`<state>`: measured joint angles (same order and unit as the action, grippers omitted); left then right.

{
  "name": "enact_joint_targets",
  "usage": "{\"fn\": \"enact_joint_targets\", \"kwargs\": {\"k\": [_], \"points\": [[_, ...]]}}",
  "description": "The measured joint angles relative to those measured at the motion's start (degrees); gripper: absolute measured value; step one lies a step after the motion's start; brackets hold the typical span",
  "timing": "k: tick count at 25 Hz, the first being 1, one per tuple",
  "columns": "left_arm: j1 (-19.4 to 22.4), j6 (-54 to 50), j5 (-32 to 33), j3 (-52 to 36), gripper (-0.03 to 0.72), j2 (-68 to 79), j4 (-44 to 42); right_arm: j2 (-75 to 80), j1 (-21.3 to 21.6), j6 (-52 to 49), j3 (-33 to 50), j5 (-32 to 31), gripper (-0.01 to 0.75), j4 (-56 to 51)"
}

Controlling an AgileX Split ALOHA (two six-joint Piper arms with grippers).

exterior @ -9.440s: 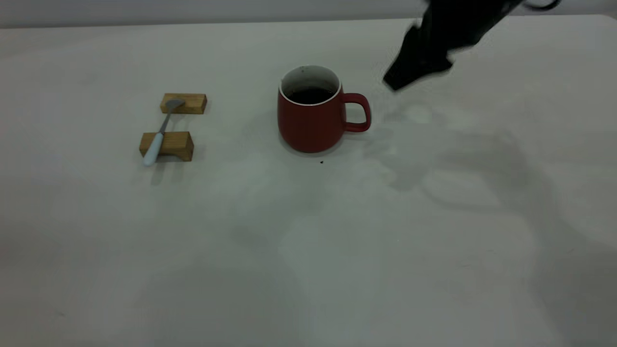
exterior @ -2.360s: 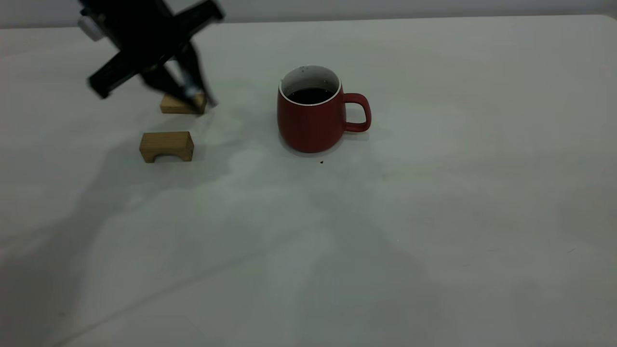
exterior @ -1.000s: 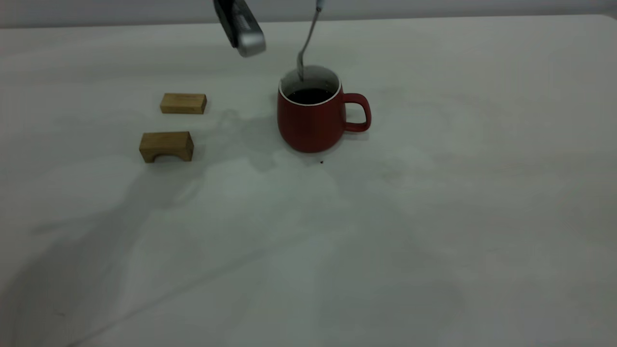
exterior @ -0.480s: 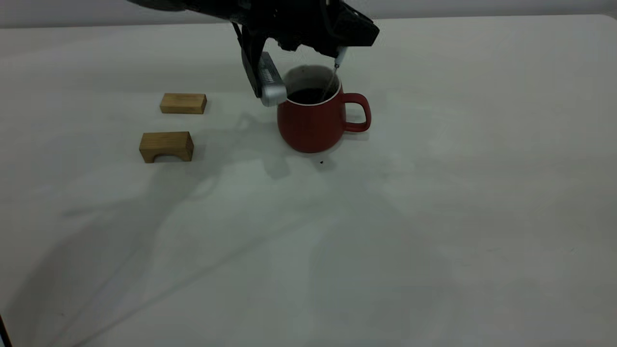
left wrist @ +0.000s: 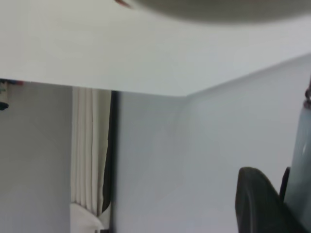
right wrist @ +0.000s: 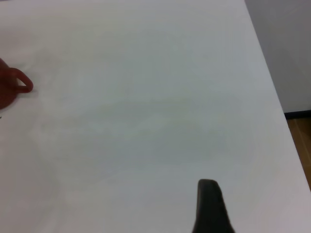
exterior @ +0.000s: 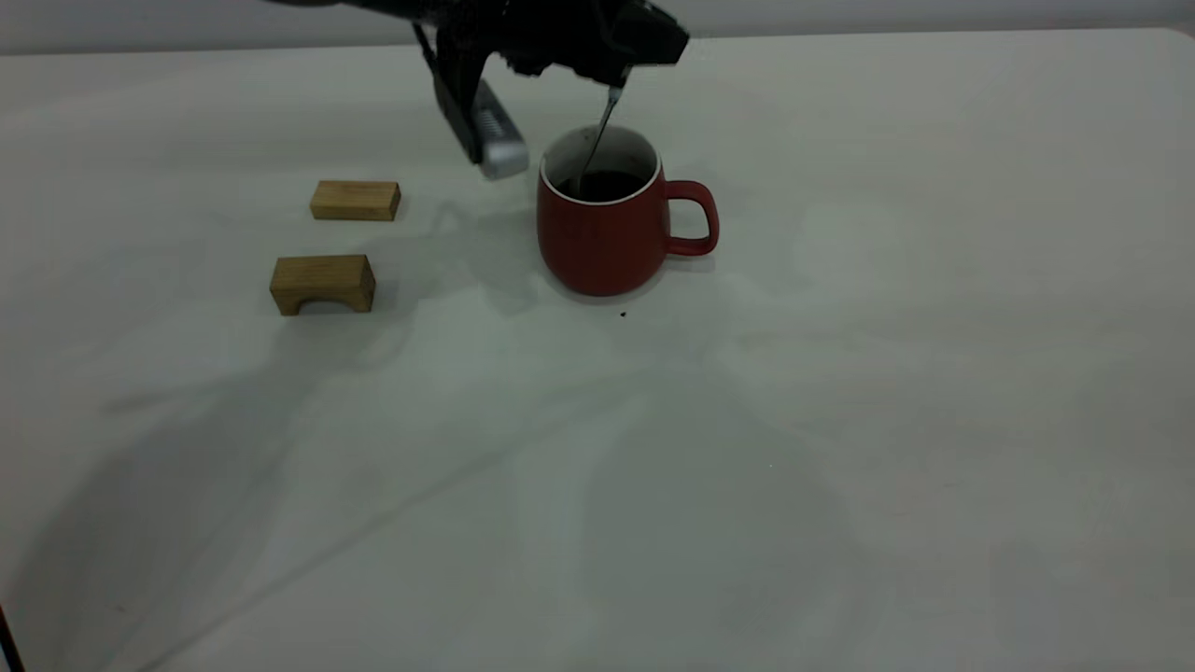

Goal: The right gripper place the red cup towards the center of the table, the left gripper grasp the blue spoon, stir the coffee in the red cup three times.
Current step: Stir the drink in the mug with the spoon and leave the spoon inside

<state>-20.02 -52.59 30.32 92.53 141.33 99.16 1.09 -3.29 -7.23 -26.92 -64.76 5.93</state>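
Observation:
The red cup (exterior: 605, 238) stands near the table's (exterior: 840, 420) centre with its handle to the right and dark coffee (exterior: 607, 186) inside. My left gripper (exterior: 616, 73) hovers just above the cup's rim, shut on the blue spoon (exterior: 595, 140). The spoon's grey neck slants down into the cup, and its bowl dips at the left side of the coffee. The left wrist view shows one dark finger (left wrist: 257, 204) beside the pale blue handle (left wrist: 302, 160). My right gripper (right wrist: 210, 208) is parked out of the exterior view, far from the cup's handle (right wrist: 17, 83).
Two tan wooden blocks (exterior: 356, 200) (exterior: 323, 283) lie left of the cup. A silver block (exterior: 501, 149) on the left arm hangs close to the cup's left rim. A tiny dark speck (exterior: 623, 315) sits in front of the cup.
The left gripper has shifted left and slightly up over the cup. It has swept the spoon's bowl from the right side of the coffee to the left side. The cup has not moved.

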Motion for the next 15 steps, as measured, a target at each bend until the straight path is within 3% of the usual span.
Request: {"fn": "enact_joint_targets", "kwargs": {"k": [7,12,15], "points": [[-1.63,-4.96,6.69,1.24,0.140,2.71,-3.87,0.00,0.00,0.00,0.00,-0.04,0.547,0.00],[2.02,-9.44,10.50,0.43,0.140,2.66,-12.08,0.00,0.00,0.00,0.00,-0.04,0.547,0.00],[4.40,-9.28,10.49,0.43,0.140,2.66,-11.66,0.00,0.00,0.00,0.00,-0.04,0.547,0.00]]}}
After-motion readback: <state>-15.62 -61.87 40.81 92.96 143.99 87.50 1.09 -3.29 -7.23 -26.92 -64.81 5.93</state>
